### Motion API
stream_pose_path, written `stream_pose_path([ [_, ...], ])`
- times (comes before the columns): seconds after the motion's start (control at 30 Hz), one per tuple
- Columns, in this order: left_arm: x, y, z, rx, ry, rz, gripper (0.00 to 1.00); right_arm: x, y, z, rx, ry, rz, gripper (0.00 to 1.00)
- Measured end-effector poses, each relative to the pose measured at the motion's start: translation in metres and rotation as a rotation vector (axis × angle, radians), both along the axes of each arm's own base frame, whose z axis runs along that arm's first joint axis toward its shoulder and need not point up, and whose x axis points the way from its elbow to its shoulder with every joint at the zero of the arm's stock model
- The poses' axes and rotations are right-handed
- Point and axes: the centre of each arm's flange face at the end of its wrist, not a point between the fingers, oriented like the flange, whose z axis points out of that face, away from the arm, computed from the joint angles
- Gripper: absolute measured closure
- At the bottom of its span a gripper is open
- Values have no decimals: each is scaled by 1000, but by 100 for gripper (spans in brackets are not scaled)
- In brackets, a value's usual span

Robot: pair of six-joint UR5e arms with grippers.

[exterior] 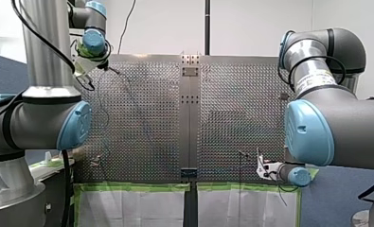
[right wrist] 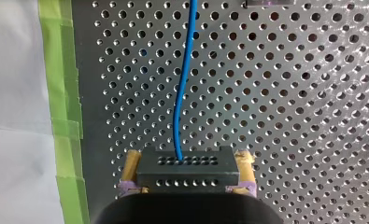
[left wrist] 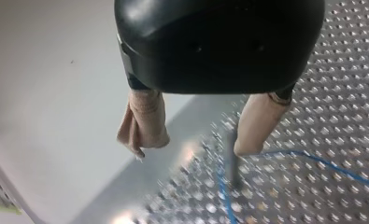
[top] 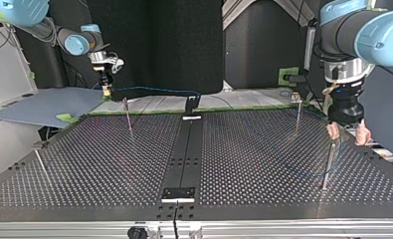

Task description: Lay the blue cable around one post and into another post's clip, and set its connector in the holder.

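In the right wrist view my right gripper (right wrist: 188, 158) is shut on a black connector block (right wrist: 188, 171), yellow pads on both its sides. The blue cable (right wrist: 182, 93) leaves the block and runs ahead over the perforated plate. At the top view's far left that gripper (top: 106, 90) hangs at the table's edge, and the cable (top: 154, 89) stretches from it towards a black holder (top: 190, 105). My left gripper (top: 347, 133) stands open just above a thin post (top: 328, 164). In the left wrist view its beige fingers (left wrist: 142, 123) are spread, with the post (left wrist: 233, 161) and a cable loop (left wrist: 313, 161) below.
More thin posts (top: 128, 114) (top: 297, 112) (top: 41, 167) stand upright on the plate. A dark strip (top: 184, 154) runs down the table's middle with a second bracket (top: 179, 194) at its near end. Green tape (right wrist: 60, 93) lines the edge beside my right gripper.
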Motion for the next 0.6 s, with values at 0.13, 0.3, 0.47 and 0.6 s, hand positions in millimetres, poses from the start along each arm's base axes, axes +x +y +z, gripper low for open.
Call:
stream_pose_path([
  [0.13,-4,1,19,31,-11,2,0,0,0,0,0,-1,1,100],
  [0.3,-4,1,38,73,-10,0,0,0,0,0,0,-3,3,100],
  [0.47,-1,2,51,118,16,18,0,0,0,0,1,-3,3,100],
  [0.6,2,2,58,152,43,37,0,0,0,0,1,-2,2,100],
])
